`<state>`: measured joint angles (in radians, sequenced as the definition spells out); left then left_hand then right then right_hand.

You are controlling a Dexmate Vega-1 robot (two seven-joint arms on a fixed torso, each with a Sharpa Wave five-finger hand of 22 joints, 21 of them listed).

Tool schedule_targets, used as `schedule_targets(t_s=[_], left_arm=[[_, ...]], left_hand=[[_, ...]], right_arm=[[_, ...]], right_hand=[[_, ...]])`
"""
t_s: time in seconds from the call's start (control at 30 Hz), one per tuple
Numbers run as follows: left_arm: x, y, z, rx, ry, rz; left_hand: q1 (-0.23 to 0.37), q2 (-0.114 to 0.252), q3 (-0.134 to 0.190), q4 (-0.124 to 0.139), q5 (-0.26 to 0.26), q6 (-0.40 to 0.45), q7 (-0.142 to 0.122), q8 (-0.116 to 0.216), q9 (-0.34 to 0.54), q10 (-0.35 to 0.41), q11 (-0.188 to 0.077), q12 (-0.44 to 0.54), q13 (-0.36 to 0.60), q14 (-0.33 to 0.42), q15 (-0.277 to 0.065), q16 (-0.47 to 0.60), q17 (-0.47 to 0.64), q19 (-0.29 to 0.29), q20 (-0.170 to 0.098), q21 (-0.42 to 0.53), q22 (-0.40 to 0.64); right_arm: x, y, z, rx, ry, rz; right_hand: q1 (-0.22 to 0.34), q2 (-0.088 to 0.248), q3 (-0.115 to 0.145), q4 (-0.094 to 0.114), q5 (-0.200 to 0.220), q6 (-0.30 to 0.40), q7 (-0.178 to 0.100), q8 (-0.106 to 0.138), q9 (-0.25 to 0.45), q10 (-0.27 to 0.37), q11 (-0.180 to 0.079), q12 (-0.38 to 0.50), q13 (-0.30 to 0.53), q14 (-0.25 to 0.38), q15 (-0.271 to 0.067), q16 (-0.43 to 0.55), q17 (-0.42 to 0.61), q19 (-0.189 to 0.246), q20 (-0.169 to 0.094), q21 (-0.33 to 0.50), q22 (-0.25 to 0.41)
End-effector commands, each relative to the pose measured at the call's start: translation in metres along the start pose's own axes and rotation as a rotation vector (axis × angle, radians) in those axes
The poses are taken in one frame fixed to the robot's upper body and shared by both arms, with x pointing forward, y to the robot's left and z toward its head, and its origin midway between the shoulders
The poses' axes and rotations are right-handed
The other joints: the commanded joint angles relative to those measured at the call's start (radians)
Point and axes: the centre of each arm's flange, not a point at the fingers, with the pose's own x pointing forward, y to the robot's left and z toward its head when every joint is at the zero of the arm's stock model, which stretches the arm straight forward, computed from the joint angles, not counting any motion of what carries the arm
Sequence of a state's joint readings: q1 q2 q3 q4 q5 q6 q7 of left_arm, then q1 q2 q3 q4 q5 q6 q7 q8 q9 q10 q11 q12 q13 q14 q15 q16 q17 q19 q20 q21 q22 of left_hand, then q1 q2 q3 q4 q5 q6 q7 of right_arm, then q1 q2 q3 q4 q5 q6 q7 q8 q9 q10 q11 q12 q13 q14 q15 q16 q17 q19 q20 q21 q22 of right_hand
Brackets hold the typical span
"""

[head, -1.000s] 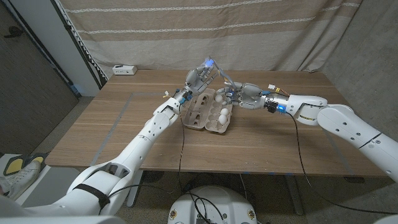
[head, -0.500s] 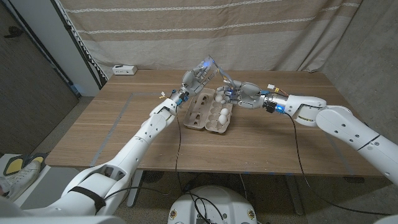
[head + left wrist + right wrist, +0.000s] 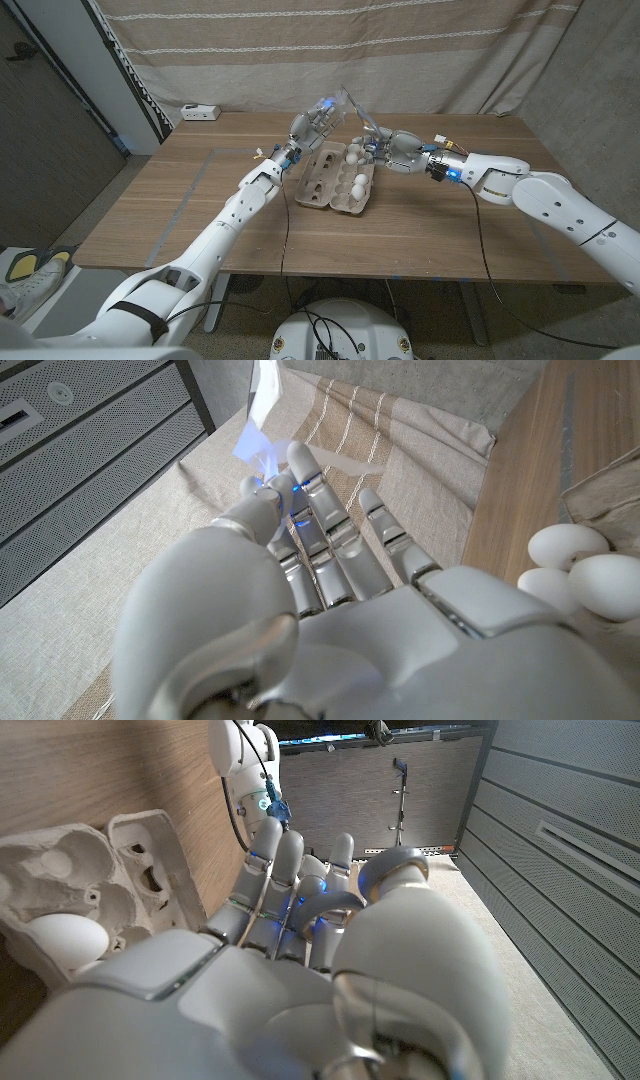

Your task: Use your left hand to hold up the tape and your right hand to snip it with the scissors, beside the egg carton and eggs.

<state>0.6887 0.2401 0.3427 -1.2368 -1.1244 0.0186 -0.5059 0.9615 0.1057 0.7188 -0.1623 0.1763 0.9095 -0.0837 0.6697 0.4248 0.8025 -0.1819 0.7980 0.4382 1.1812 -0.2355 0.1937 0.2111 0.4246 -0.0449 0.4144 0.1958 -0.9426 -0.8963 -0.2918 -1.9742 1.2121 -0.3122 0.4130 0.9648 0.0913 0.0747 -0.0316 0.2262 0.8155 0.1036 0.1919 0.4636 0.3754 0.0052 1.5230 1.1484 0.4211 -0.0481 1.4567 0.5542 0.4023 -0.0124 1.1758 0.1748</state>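
Meanwhile, open egg carton [image 3: 335, 180] holds eggs [image 3: 359, 184]; left robot hand [image 3: 314, 122] pinches tape [image 3: 352, 103], right robot hand [image 3: 392, 150] grip unclear.

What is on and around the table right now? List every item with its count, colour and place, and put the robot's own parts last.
tape: one clear strip, held up above the carton, running from the left hand towards the right hand.
scissors: one pair, dark handles, in the right hand's fingers; blades not clear.
egg carton: one, grey pulp, open, at mid-table.
eggs: several, white, in the carton's right half; exact count unclear.
power strip: one, white, on the table's far left corner.
table: one, brown wood.
curtain: one, beige, striped, behind the table.
left hand: white, raised, pinching the tape.
right hand: white, beside the carton, holding the scissors.
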Motion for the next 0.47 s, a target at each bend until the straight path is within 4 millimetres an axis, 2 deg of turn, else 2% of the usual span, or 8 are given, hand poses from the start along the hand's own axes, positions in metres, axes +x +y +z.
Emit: schedule_targets(t_s=[0.03, 0.47], left_arm=[[-0.0047, 0.0051, 0.005, 0.013, -0.016, 0.023], [0.0016, 0.0109, 0.0036, 0.008, -0.007, 0.021]], left_hand=[[0.01, 0.004, 0.006, 0.0, 0.006, 0.009, 0.004, 0.008, 0.003, 0.031, -0.023, 0.091, 0.348, -0.002, 0.0, 0.003, 0.003, -0.006, -0.139, 0.006, 0.0], [0.01, 0.003, 0.007, -0.001, 0.006, 0.009, 0.005, 0.01, 0.0, 0.029, -0.023, 0.089, 0.343, -0.003, 0.0, 0.003, 0.003, -0.007, -0.139, 0.007, 0.0]], right_arm=[[-0.0038, -0.0058, 0.0034, 0.001, -0.009, -0.021], [-0.0005, -0.0121, 0.0037, 0.007, -0.011, -0.016]], right_hand=[[-0.001, 0.009, -0.002, -0.006, 0.005, -0.03, 0.026, 0.007, -0.001, 0.033, -0.039, 0.001, -0.001, 0.002, -0.141, -0.004, 0.006, 0.005, 0.0, -0.005, 0.002], [-0.001, 0.013, -0.01, -0.015, 0.007, -0.029, 0.026, 0.009, -0.011, 0.035, -0.038, 0.005, 0.001, 0.004, -0.141, -0.004, 0.006, 0.02, -0.002, -0.009, 0.003]])
